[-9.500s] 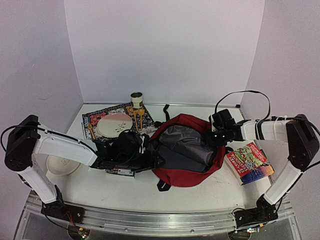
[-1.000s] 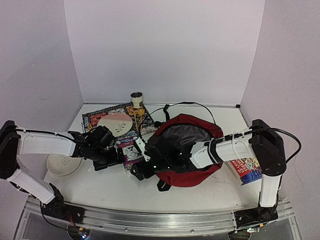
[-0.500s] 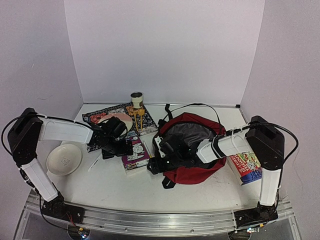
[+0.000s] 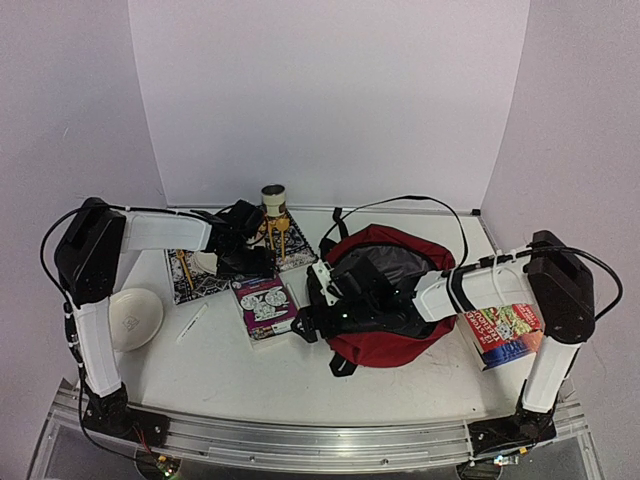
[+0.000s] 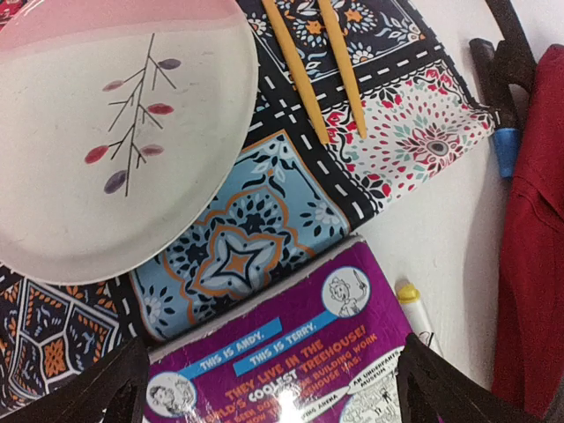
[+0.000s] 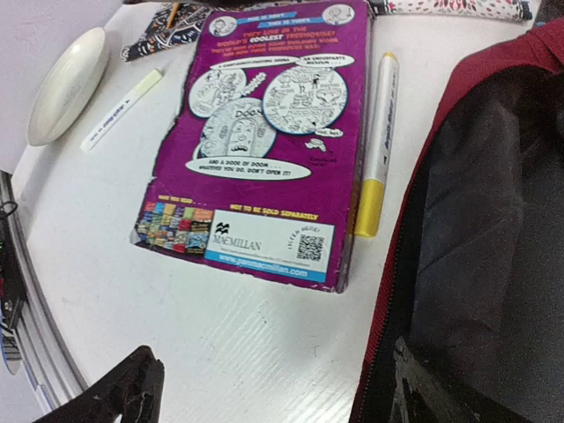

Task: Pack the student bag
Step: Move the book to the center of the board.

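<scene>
Lying between book [image 6: 264,132] and student bag [image 6: 476,220], yellow marker [image 6: 376,141], clearest from right wrist

The purple book [image 6: 264,150] reads "MACMILLAN" and "COOLEST TREEHOUSE".

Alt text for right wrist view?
A purple book lies back cover up on the table, a yellow-ended marker along its right edge. The red student bag gapes at right; a bowl and white pen sit upper left.
</scene>
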Robot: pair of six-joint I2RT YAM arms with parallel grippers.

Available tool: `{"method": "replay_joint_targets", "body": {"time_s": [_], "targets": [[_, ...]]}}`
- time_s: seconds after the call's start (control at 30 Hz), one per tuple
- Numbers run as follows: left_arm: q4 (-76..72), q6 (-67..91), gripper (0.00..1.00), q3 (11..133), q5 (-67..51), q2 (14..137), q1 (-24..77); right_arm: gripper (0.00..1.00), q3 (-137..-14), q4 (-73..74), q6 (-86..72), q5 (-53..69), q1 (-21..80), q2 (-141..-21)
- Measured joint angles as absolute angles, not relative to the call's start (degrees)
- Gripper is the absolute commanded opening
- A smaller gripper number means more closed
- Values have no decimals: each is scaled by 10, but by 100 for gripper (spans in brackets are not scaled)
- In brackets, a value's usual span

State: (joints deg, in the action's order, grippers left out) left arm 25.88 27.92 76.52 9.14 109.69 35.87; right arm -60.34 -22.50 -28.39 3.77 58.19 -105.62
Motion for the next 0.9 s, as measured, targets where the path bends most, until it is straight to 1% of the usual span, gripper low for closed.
{"method": "replay_joint_targets", "body": {"time_s": [0.2,0.33,0.43,0.6,0.9], "targets": [[267,219,96,796,74,1158,356,92,-600,-229,-284,50,584,-1043],[267,193,90,801,54,1164,355,92,-598,-235,-288,58,589,-1043],[264,183,89,797,30,1163,353,92,-598,-240,-293,63,595,-1043],[247,178,89,756,7,1136,359,90,-595,-251,-317,67,608,-1043],[247,181,90,659,-23,1058,399,89,-575,-258,-370,66,625,-1043]]}}
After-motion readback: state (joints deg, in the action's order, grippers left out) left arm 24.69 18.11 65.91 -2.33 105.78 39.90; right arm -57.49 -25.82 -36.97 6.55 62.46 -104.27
